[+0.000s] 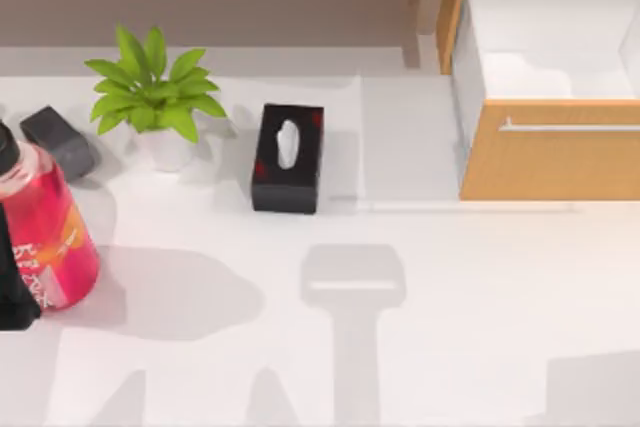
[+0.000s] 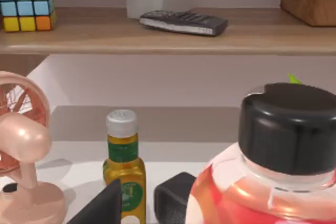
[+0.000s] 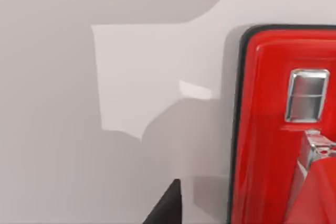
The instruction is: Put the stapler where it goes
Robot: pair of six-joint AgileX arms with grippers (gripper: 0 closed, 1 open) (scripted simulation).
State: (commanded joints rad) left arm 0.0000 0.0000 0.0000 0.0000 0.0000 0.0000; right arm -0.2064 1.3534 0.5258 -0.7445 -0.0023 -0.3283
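Red stapler (image 3: 262, 129) lies closest under my right wrist camera, flat on the white counter (image 3: 79, 103), its black-edged base and metal parts facing up. The right pincer (image 3: 167, 208) hangs over the counter just beside it. I cannot tell how wide that pincer stands.

My guess is that the open drawer (image 1: 550, 162) at the counter's right is where the stapler goes, so the job is barely begun.

What worries me:
- The stapler sits off to one side of the pincer, not under it. Closing from here could catch only the base's edge, and the glossy body might skid or twist away.
- A shallow hold could let it tip on the lift.
- On the way over, a low carry could knock the drawer's wooden front.

The left pincer (image 1: 12, 299) is parked at the counter's left edge, touching or just beside the pink bottle (image 1: 45, 232); its opening I also cannot tell.

By my count:
- one stapler
- one open drawer
- one black tissue box (image 1: 288, 157)
- one potted plant (image 1: 152, 97)
- one pink bottle
- one grey block (image 1: 58, 140)
- one oil bottle (image 2: 123, 166)
- one small fan (image 2: 21, 145)

On the shelf (image 2: 157, 40) there is one colour cube (image 2: 26, 4) and one remote (image 2: 184, 22).
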